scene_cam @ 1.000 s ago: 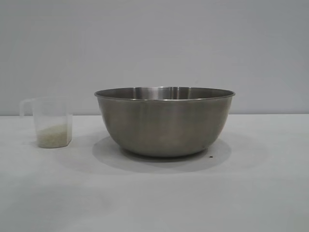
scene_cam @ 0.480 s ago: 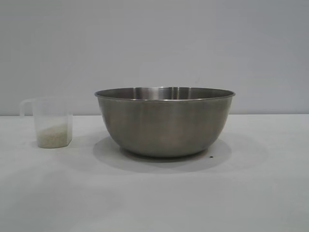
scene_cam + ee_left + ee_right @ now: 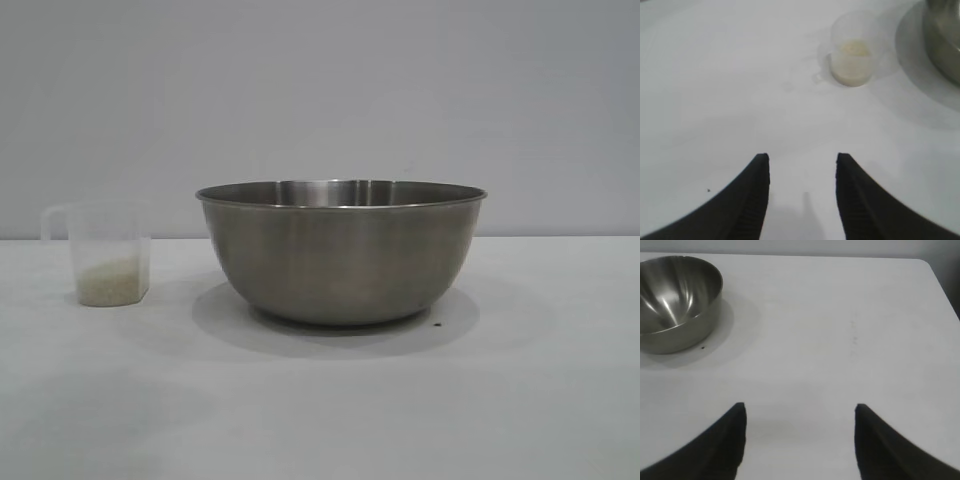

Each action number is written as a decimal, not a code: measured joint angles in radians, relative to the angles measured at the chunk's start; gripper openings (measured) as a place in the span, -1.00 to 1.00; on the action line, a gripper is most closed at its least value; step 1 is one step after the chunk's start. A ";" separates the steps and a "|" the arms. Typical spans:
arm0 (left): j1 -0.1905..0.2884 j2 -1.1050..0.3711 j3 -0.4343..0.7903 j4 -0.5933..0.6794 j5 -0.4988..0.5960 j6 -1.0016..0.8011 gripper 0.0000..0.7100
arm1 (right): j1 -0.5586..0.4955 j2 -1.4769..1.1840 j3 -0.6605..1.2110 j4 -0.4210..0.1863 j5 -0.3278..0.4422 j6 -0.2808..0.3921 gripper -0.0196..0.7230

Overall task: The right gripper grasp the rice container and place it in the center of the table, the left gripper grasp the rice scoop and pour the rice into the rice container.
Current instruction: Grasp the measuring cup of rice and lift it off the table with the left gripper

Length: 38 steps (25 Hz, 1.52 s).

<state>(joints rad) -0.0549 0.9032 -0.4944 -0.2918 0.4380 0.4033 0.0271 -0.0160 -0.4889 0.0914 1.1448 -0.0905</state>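
The steel rice container (image 3: 341,250) stands upright on the white table (image 3: 320,400), near the middle of the exterior view. To its left stands the translucent rice scoop (image 3: 103,252), upright, with off-white rice (image 3: 112,280) in its bottom and its loop handle pointing left. Neither gripper shows in the exterior view. In the left wrist view my left gripper (image 3: 801,159) is open over bare table, well short of the rice scoop (image 3: 852,52). My right gripper (image 3: 800,409) is open and empty, far from the rice container (image 3: 677,300).
A small dark speck (image 3: 437,323) lies on the table by the container's right base. A plain grey wall stands behind the table. In the right wrist view the table's rounded corner (image 3: 926,262) shows beyond the gripper.
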 joint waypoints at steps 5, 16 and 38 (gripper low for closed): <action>0.000 0.058 0.000 -0.224 -0.029 0.160 -0.24 | 0.000 0.000 0.000 0.000 0.000 0.000 0.13; -0.003 0.073 0.140 -0.456 -0.314 0.183 -0.24 | 0.000 0.000 0.000 0.000 0.000 0.000 0.13; -0.542 0.340 0.350 -0.492 -1.139 0.134 -0.24 | 0.000 0.000 0.000 0.000 0.000 0.000 0.13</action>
<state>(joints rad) -0.5970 1.2428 -0.1443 -0.7841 -0.7012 0.5368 0.0271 -0.0160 -0.4889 0.0914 1.1448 -0.0905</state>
